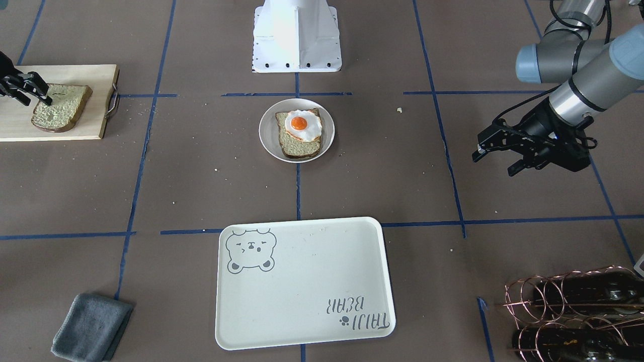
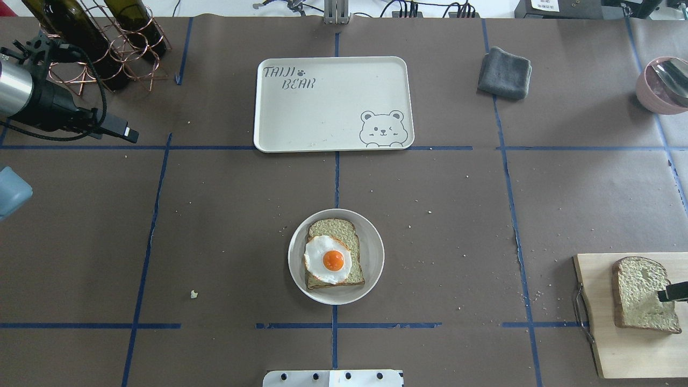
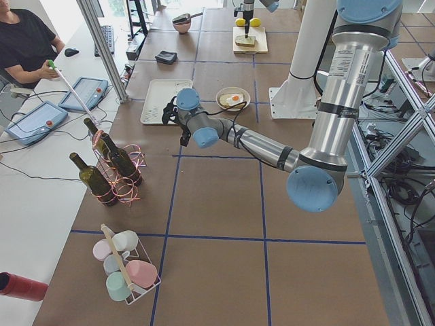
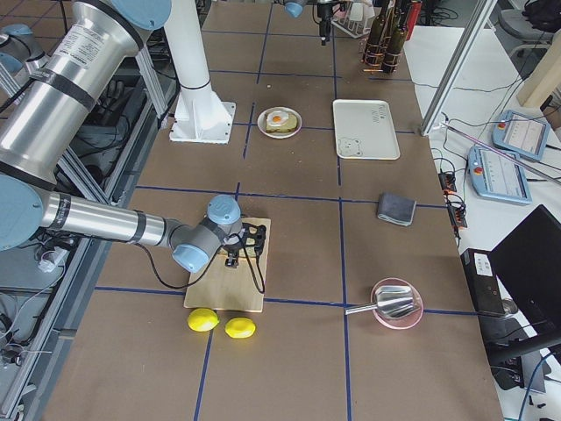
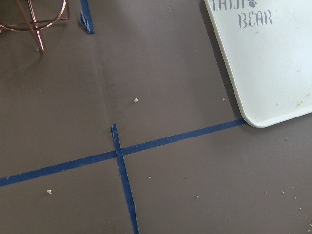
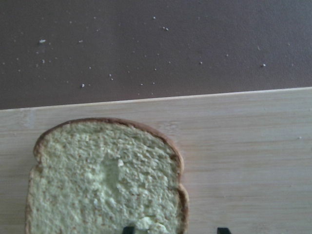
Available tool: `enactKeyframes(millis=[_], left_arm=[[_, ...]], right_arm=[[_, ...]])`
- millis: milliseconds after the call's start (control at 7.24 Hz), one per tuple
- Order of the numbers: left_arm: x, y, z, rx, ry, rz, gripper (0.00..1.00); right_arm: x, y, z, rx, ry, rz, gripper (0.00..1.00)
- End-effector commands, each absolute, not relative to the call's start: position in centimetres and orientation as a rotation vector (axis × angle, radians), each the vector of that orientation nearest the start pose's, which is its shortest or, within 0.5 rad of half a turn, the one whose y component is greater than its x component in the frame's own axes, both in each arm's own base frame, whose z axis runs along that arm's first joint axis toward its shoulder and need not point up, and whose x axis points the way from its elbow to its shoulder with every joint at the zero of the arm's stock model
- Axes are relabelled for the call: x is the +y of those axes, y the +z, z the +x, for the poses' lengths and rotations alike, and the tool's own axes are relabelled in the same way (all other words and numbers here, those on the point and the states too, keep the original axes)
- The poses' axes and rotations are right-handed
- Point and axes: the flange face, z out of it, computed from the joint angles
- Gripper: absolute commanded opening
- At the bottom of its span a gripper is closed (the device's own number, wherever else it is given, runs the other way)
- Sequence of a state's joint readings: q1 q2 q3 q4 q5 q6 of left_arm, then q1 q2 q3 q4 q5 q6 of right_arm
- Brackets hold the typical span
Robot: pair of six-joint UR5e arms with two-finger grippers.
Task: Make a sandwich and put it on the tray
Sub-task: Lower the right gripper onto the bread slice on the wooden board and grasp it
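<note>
One bread slice (image 1: 300,143) with the fried egg (image 1: 303,125) on top lies on a round white plate (image 1: 269,131) at the table's middle; the egg also shows in the overhead view (image 2: 329,260). The second bread slice (image 1: 60,107) lies on a wooden cutting board (image 1: 75,75). My right gripper (image 1: 35,99) is open just above this slice (image 6: 107,180): one fingertip (image 6: 127,229) is over the crumb, the other is past the crust over the board. The cream bear tray (image 1: 304,284) holds nothing. My left gripper (image 1: 495,163) is open and empty, above the bare table beside the tray (image 5: 273,63).
A folded grey cloth (image 1: 90,327) lies beside the tray. A copper wire rack with wine bottles (image 1: 573,314) stands near the left arm. A pink bowl with a metal scoop (image 2: 664,86) and two lemons (image 4: 222,323) lie on the right arm's side.
</note>
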State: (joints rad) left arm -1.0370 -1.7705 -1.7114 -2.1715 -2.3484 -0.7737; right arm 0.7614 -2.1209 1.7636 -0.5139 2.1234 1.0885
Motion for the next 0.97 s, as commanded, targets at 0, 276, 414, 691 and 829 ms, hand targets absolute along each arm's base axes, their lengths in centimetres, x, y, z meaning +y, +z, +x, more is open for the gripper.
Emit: enactKeyframes(millis=[0, 276, 414, 691, 829], left_arm=[[-52.28, 41.08, 23.53, 1.105, 0.153, 0.269, 1.00], [-52.23, 40.72, 23.50, 1.109, 0.150, 0.270, 1.00], [-52.16, 40.56, 23.36, 1.111, 0.151, 0.275, 1.00], [-52.10, 40.14, 23.30, 1.113, 0.150, 0.282, 1.00], [-52.06, 40.30, 23.19, 1.112, 0.149, 0.280, 1.00]], right_arm=[[-24.77, 66.26, -14.84, -0.861, 0.055, -0.041, 0.65], [-24.65, 66.29, -14.87, -0.861, 0.056, -0.048, 0.28], [-24.47, 66.44, -15.06, -0.860, 0.048, -0.055, 0.10], [-24.33, 66.44, -15.29, -0.859, 0.039, -0.059, 0.06], [-24.34, 66.26, -15.33, -0.864, 0.037, -0.057, 0.00]])
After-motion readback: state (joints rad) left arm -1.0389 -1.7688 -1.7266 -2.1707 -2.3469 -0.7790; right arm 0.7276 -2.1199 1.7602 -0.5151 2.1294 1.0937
